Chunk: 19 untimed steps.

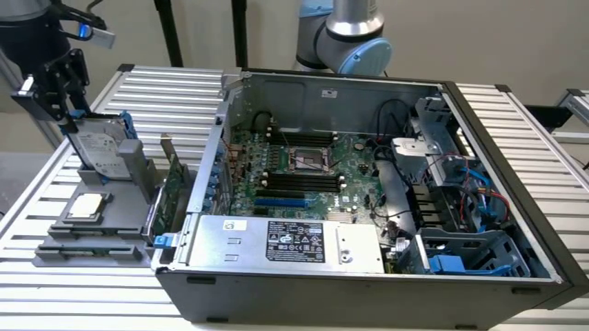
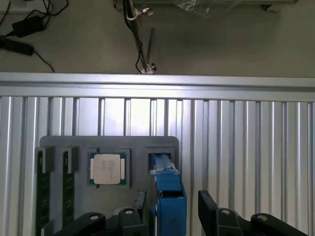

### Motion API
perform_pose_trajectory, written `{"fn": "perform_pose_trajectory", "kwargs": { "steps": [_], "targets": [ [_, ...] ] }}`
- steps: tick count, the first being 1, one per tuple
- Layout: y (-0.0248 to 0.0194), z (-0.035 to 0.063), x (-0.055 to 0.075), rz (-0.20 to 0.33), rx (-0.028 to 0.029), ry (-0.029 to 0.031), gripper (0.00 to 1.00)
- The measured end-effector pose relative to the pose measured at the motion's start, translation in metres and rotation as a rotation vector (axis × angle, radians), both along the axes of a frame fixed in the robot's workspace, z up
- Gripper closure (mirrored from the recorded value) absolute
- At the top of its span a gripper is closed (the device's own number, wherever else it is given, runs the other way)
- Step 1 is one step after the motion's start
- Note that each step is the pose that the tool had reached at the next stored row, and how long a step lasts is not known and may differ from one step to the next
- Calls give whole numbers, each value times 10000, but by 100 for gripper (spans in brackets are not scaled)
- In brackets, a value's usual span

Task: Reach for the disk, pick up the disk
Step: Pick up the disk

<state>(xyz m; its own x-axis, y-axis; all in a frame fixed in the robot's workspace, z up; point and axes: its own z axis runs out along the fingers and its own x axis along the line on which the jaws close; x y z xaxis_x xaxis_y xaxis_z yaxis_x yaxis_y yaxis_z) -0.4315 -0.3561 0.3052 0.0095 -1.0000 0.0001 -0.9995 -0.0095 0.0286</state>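
Note:
The disk (image 1: 99,148) stands on edge in a slot of the grey holder (image 1: 65,241) at the exterior view's left, its white label and blue carrier showing. Seen edge-on in the wrist view, the disk (image 2: 168,191) is a blue strip. My gripper (image 1: 66,114) hangs just above the disk's top edge. In the wrist view my gripper (image 2: 172,211) is open, and its black fingers (image 2: 209,209) straddle the blue carrier, with a gap on one side.
A small square processor chip (image 2: 107,168) and memory sticks (image 2: 43,196) lie in the same holder. The open computer case (image 1: 515,207), with its power supply box (image 1: 294,241), takes up the middle of the slatted metal table (image 1: 175,89). An expansion card (image 1: 170,186) stands beside the case.

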Motion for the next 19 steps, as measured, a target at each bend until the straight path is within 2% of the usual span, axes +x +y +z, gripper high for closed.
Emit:
{"fn": "perform_pose_trajectory", "kwargs": {
  "steps": [12,17,19],
  "targets": [
    [-11,-106,1,263,-1,-3,46],
    [-13,-126,2,295,-2,-40,46],
    [-12,-132,3,303,-1,-73,46]
  ]
}}
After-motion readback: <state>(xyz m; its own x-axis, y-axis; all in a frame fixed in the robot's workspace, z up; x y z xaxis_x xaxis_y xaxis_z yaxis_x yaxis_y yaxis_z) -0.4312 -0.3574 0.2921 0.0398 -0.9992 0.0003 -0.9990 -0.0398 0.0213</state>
